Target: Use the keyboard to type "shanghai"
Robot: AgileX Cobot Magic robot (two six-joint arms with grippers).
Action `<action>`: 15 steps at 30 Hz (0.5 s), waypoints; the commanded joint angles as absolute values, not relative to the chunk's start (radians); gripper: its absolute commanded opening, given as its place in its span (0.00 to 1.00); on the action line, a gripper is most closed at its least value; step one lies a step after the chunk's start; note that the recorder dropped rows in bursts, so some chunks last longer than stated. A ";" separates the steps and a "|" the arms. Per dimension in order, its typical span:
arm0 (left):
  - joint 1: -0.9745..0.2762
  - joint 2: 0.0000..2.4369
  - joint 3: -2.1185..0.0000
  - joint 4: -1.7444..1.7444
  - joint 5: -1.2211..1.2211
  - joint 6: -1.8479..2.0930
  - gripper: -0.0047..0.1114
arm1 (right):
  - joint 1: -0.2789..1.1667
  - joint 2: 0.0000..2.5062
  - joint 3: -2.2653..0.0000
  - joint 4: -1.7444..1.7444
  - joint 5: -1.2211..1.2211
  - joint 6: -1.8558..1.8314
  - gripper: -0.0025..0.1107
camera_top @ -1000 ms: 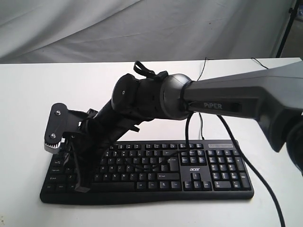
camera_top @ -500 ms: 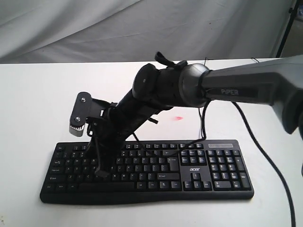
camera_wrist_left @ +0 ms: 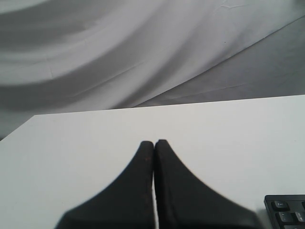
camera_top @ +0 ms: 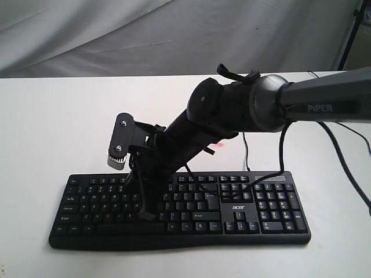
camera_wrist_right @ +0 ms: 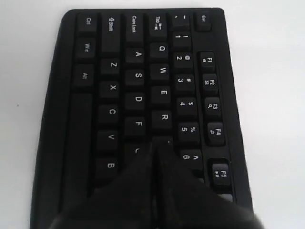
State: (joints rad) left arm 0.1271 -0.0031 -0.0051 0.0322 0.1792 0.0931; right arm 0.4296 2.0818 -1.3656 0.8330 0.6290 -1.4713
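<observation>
- The keyboard [camera_top: 197, 217], wide, flat and of matte black plastic with small white legends, lies on the smooth white tabletop [camera_top: 58, 116].
- The right hand [camera_top: 145, 215] has its tapered black fingers pressed together, holding nothing. It points down over the keyboard's left letter keys, just beside R and F; whether it touches them cannot be told.
- The left hand [camera_wrist_left: 153, 143], likewise closed and empty, hovers over the tabletop near a keyboard corner.

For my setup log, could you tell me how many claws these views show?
2: the right claw, closed, points down at the keyboard's letter keys; the left claw, closed, over the table near a keyboard corner, outside the exterior view.
</observation>
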 commanded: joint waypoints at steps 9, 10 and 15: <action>0.123 0.000 0.000 0.032 0.174 0.090 0.05 | 0.429 2.092 -1.357 0.824 0.645 -1.488 0.02; 0.123 0.000 0.000 0.032 0.174 0.090 0.05 | 0.429 2.094 -1.357 0.824 0.645 -1.490 0.02; 0.123 0.000 0.000 0.032 0.174 0.090 0.05 | 0.429 2.101 -1.357 0.812 0.645 -1.503 0.02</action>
